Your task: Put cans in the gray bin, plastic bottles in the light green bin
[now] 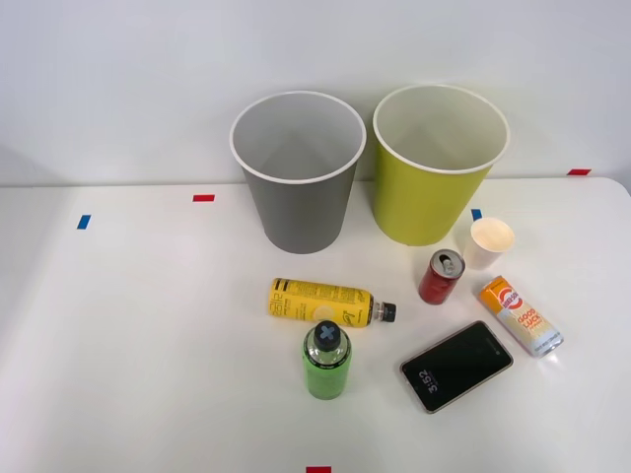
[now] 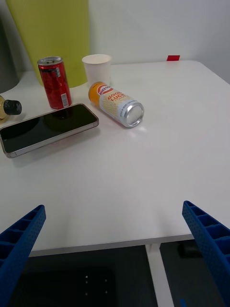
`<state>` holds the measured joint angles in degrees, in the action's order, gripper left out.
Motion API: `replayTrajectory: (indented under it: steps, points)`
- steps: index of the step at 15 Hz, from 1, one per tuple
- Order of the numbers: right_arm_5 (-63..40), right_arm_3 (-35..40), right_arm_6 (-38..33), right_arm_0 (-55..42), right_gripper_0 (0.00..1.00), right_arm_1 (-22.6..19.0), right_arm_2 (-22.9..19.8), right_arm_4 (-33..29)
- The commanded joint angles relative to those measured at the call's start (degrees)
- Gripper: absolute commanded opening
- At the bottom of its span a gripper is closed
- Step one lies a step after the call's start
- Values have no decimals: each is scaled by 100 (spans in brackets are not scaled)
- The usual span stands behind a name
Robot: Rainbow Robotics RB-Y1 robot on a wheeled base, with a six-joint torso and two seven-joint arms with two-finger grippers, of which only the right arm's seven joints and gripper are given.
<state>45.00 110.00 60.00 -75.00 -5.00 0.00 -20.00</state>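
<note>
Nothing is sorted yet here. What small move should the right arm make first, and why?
Probably carry the right gripper forward over the table toward the orange and white can. Its fingers are open and hold nothing, hanging at the table's near edge, and that can, lying on its side, is the nearest task item ahead. Both the gray bin and light green bin look empty.

a white table, dotted near its edges with small red and blue tape marks, stood against a plain pale wall.
</note>
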Motion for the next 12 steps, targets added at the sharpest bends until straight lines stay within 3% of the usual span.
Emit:
replayTrajectory:
  steps: [1,12]
  points:
    - [-193,162,3,381,100,69,62,-13]
    - [-193,162,3,381,100,69,62,-13]
